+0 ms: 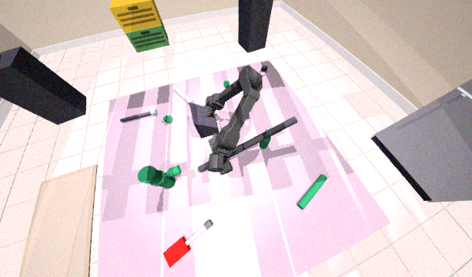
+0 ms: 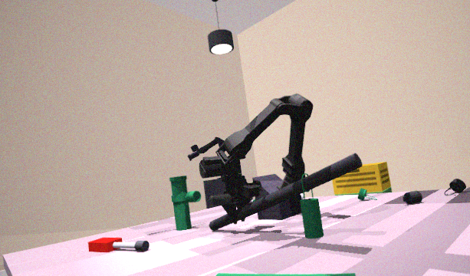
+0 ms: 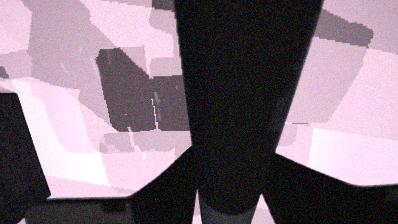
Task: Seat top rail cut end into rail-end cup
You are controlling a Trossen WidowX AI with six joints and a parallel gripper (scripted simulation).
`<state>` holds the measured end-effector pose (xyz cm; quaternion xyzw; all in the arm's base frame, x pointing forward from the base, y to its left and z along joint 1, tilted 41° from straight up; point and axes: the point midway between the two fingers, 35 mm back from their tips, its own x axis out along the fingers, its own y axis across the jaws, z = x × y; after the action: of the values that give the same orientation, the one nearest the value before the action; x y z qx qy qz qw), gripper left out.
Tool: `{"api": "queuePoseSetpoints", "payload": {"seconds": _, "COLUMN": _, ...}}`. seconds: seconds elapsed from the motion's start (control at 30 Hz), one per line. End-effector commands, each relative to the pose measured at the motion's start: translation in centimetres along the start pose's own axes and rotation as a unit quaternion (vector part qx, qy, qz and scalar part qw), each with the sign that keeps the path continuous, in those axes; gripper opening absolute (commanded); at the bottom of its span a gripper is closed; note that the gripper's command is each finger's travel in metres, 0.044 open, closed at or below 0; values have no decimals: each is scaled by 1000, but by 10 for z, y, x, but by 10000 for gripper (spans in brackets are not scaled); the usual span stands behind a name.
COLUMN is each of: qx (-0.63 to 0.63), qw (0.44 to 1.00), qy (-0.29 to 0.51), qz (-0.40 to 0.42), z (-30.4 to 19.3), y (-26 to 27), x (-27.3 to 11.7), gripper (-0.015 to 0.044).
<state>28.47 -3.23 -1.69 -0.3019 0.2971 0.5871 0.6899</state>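
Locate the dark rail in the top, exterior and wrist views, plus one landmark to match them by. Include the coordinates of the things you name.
Top: the rail (image 1: 280, 127) (image 2: 330, 170) (image 3: 245, 65) runs diagonally, right of centre.
Exterior: right of centre, sloping down leftward.
Wrist: upright down the middle.
Landmark: the gripper (image 1: 224, 163) (image 2: 238, 219) (image 3: 222, 149), shut on the rail in all three.
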Motion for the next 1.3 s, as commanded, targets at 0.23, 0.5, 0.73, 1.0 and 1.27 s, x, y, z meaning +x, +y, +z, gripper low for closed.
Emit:
{"api": "queuePoseSetpoints", "payload": {"seconds": 0.23, "qx": -1, "qw": 998, "qy": 56, "qz": -3, "z": -19, "y": -2, "x": -32, "gripper": 0}}
{"api": "queuePoseSetpoints", "payload": {"seconds": 0.5, "qx": 1, "qw": 991, "qy": 135, "qz": 2, "z": -43, "y": 1, "x": -73, "gripper": 0}}
{"api": "queuePoseSetpoints", "payload": {"seconds": 0.73, "qx": 1, "qw": 991, "qy": 135, "qz": 2, "z": -43, "y": 1, "x": -73, "gripper": 0}}
{"api": "queuePoseSetpoints", "payload": {"seconds": 1.0, "qx": 3, "qw": 992, "qy": 122, "qz": 4, "z": -38, "y": 1, "x": -68, "gripper": 0}}
{"api": "queuePoseSetpoints", "payload": {"seconds": 1.27, "qx": 3, "qw": 992, "qy": 122, "qz": 4, "z": -39, "y": 1, "x": -69, "gripper": 0}}
